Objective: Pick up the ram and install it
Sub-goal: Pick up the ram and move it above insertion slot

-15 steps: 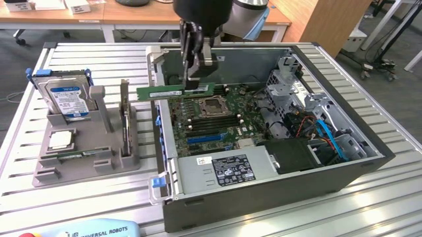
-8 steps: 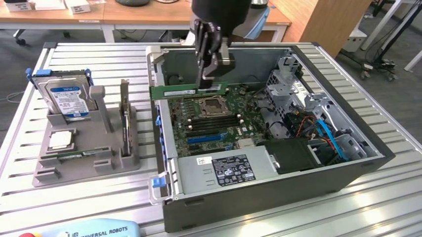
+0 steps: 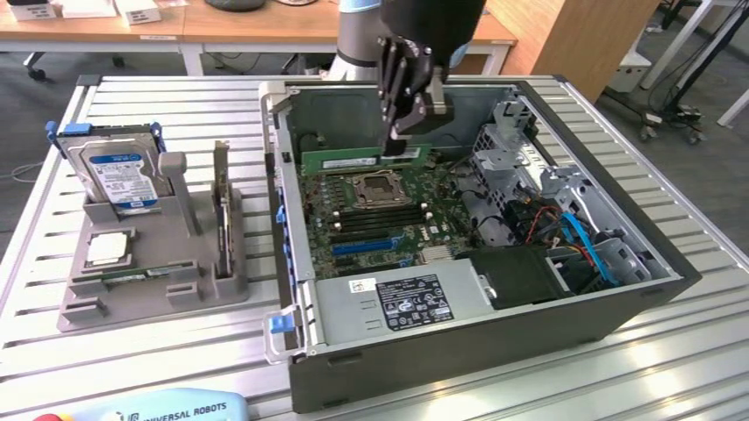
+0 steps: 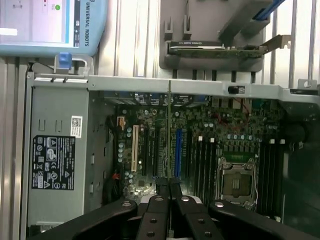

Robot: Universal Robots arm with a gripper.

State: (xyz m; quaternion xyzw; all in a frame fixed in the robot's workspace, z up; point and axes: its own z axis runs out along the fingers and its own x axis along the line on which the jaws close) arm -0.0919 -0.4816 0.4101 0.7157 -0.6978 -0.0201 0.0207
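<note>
Black end effector (image 4: 169,186) pinches the ram (image 3: 351,161) over the board (image 3: 342,224) inside the case (image 3: 468,355); pick-up looks done, install is on, and it likely needs lining up straight with a slot.

- Silver tabletop (image 3: 175,351) made of long metal slats, with thin dark gaps in between.
- Plain gray floor (image 3: 714,153) around it, dull and dark.
- Light brown wooden desks (image 3: 269,35) at the back, up on white legs (image 3: 193,60).
- Small white boxes (image 3: 140,13) on top of those desks, at the exterior view's left.
- Tall wooden panel (image 3: 574,39) at the back, toward the exterior view's right, same warm brown as the desks.
- Black cables (image 3: 655,110) in a loose heap on the floor, near thin white metal bars (image 3: 702,39).
- Soft, even light all over, with a pale shine on the slats.
</note>
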